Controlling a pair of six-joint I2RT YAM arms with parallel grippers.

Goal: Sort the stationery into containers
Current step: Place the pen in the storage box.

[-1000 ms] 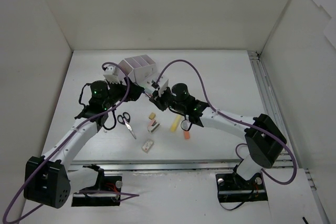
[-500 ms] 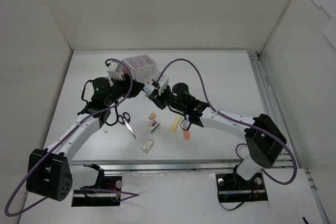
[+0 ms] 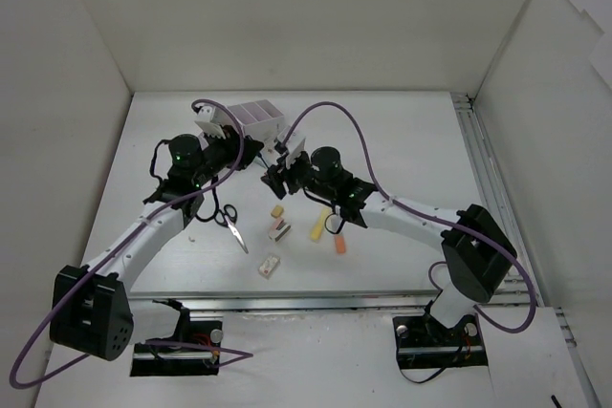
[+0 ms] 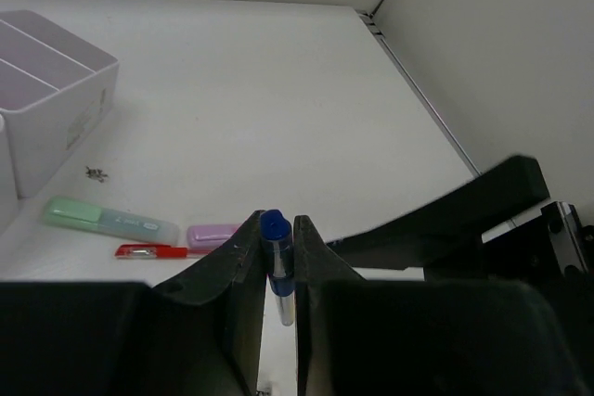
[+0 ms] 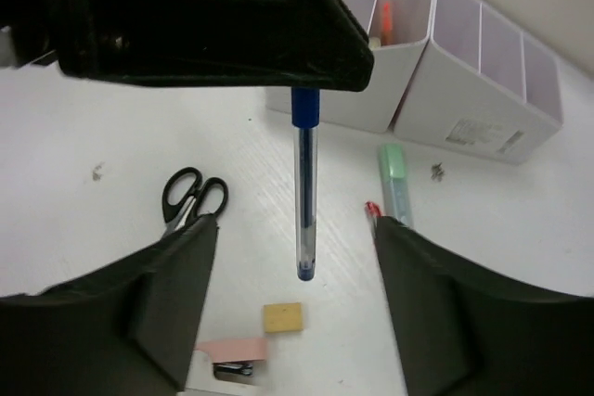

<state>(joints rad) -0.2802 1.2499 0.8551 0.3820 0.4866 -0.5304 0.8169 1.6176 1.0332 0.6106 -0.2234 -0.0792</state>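
Note:
My left gripper [image 4: 277, 219] is shut on a blue pen [image 4: 282, 296], with the blue cap pinched between its jaws. In the right wrist view the pen [image 5: 304, 190] hangs down from the left gripper's black body [image 5: 186, 25], above the table. The open right gripper [image 5: 295, 224] has a finger on either side of the pen, touching nothing. Both grippers meet just in front of the white organizer [image 3: 256, 118]. One of its compartments holds an orange highlighter [image 5: 385, 20].
On the table lie black scissors [image 3: 229, 222], a yellow highlighter [image 3: 319, 226], an orange one [image 3: 339, 246] and small erasers [image 3: 278, 210] [image 3: 270, 266]. A green highlighter [image 4: 107, 220], a red pen [image 4: 148, 250] and a lilac highlighter [image 4: 213, 234] lie near the organizer.
The left gripper closed on the blue pen while the right gripper opened and let go of it. Both arms shifted slightly toward the organizer.

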